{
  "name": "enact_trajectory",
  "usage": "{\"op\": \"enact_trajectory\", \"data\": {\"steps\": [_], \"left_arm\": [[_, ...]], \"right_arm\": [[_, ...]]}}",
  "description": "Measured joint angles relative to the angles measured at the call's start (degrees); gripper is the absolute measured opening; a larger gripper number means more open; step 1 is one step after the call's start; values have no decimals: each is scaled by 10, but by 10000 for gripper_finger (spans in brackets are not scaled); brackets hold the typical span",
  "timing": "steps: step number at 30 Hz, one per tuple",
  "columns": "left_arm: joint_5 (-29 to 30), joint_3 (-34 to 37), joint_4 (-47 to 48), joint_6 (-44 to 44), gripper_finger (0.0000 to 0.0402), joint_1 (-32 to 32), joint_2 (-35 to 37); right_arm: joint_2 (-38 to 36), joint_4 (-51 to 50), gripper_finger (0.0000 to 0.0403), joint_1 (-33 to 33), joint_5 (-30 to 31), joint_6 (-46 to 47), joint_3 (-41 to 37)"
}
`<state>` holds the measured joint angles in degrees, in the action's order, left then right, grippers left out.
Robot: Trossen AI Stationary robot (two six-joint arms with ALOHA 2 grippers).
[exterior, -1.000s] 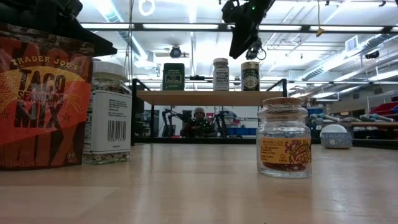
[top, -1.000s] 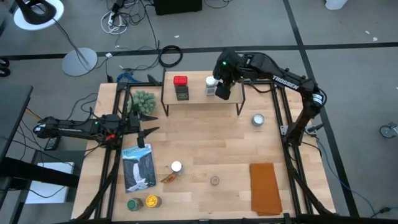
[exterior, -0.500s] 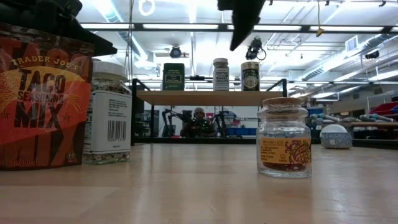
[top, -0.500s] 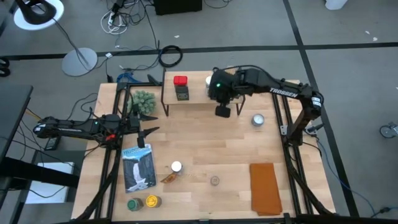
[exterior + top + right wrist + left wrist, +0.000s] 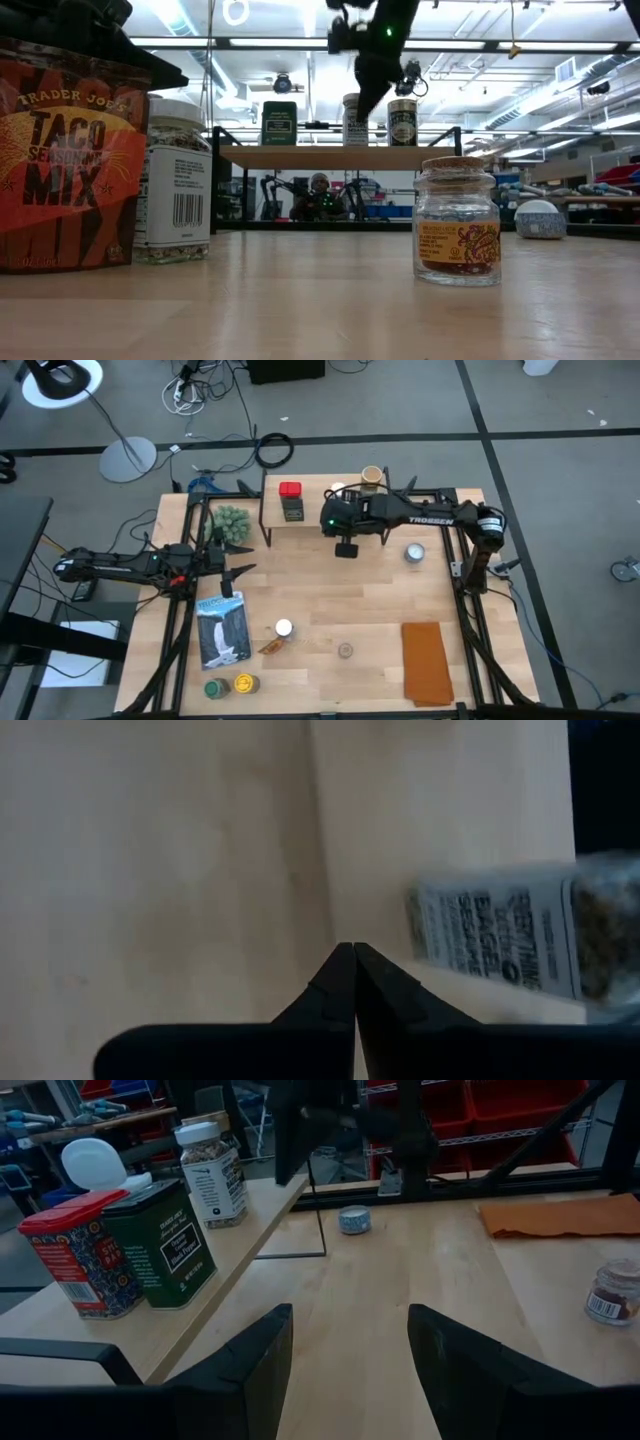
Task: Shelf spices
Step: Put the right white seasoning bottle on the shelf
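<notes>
1. High view: the right end effector (image 5: 346, 547) hangs just off the front edge of the shelf (image 5: 310, 523), empty. The red-lidded tin (image 5: 290, 491) and dark green tin (image 5: 293, 510) sit on the shelf off to one side of it, and the white-capped jar (image 5: 338, 490) is right behind its arm. Any swing back could clip that jar.
2. Low view: three spices stand in a row on the shelf, and the end effector is above them. A careless sweep knocks one off.
3. Left wrist view: the left end effector (image 5: 348, 1370) is partly open, holding nothing, parked well away from the shelf's end.
4. Right wrist view: fingertips (image 5: 352, 982) pinched together on nothing, the bagel seasoning jar (image 5: 510, 940) just beside them. It'd have to open before the next grab or it just shoves a jar across the worktop (image 5: 330, 600).
</notes>
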<state>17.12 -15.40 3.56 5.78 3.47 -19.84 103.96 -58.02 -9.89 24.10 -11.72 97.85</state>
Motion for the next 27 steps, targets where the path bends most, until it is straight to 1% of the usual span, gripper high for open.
{"op": "enact_trajectory", "data": {"steps": [2,6,9,11,21,27], "left_arm": [[0,0,0,0,204,0,0],[0,0,-1,0,204,0,0],[0,0,-6,0,204,0,0],[0,0,-6,0,204,0,0],[0,0,-6,1,204,0,0],[0,0,-6,1,204,0,0]], "right_arm": [[0,5,1,-13,4,-2,-5],[-1,51,1,-35,0,-36,-19],[-1,79,1,-51,-23,-51,-26],[-1,82,0,-61,-34,-52,-31],[-1,129,0,-98,-48,-73,-36],[-1,140,0,-119,-48,-90,-36]]}}
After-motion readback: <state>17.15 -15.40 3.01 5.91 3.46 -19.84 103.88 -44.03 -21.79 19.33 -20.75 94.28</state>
